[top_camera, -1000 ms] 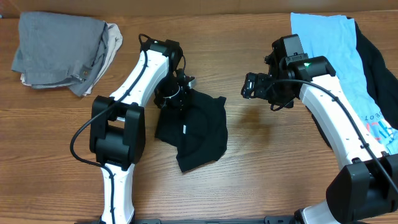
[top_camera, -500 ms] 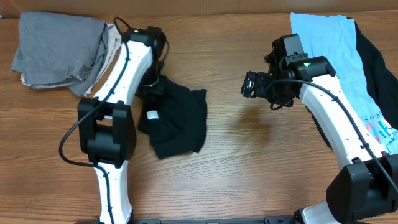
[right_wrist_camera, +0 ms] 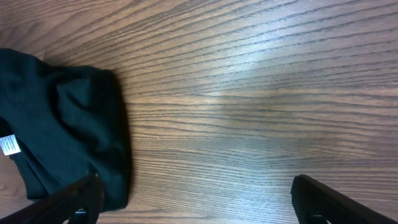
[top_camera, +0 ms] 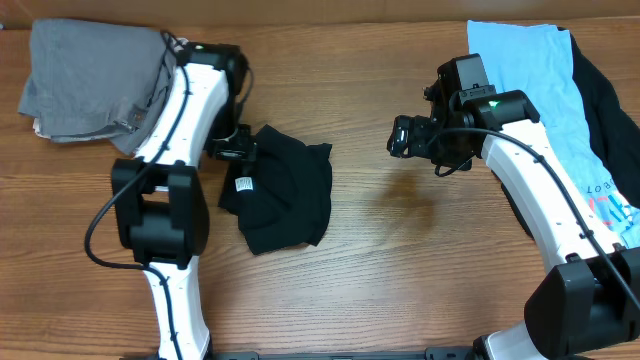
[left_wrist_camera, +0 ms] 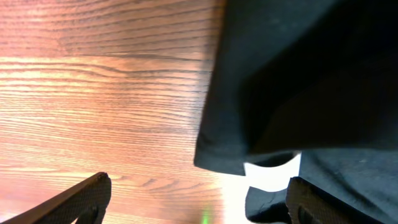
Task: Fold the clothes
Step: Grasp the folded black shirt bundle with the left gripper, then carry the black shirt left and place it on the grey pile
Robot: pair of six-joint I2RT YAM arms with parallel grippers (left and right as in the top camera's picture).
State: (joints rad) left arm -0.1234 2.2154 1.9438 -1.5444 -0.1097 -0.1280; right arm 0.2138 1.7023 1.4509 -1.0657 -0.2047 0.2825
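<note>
From overhead there are two arms and four lots of cloth on the wooden table (top_camera: pixel 400 270). One crumpled black T-shirt (top_camera: pixel 285 200) lies left of centre with its white neck label (top_camera: pixel 243 185) facing up. One light blue printed shirt (top_camera: pixel 525 75) is spread at the far right corner, and one other dark garment (top_camera: pixel 605 110) lies along its right edge. One grey folded pile (top_camera: pixel 85 75) sits at the far left. The left gripper (top_camera: pixel 232 150) is at the T-shirt's far-left edge, just beside the label. How far it is spread cannot be told from here. The right gripper (top_camera: pixel 398 135) hangs over bare wood, well apart from the T-shirt and near the blue shirt.

In the left wrist view, the left gripper's (left_wrist_camera: pixel 198 186) two fingertips stand wide apart at the bottom corners and clamp nothing. A fold of the black T-shirt (left_wrist_camera: pixel 298 81) and the white label (left_wrist_camera: pixel 270 174) lie between them. The right-hand tip overlaps the cloth.

In the right wrist view, the right gripper's (right_wrist_camera: pixel 196 196) fingertips are likewise spread wide, with only bare wood between them. The black T-shirt (right_wrist_camera: pixel 56 124) lies at the left edge, its label (right_wrist_camera: pixel 7 144) just showing.
</note>
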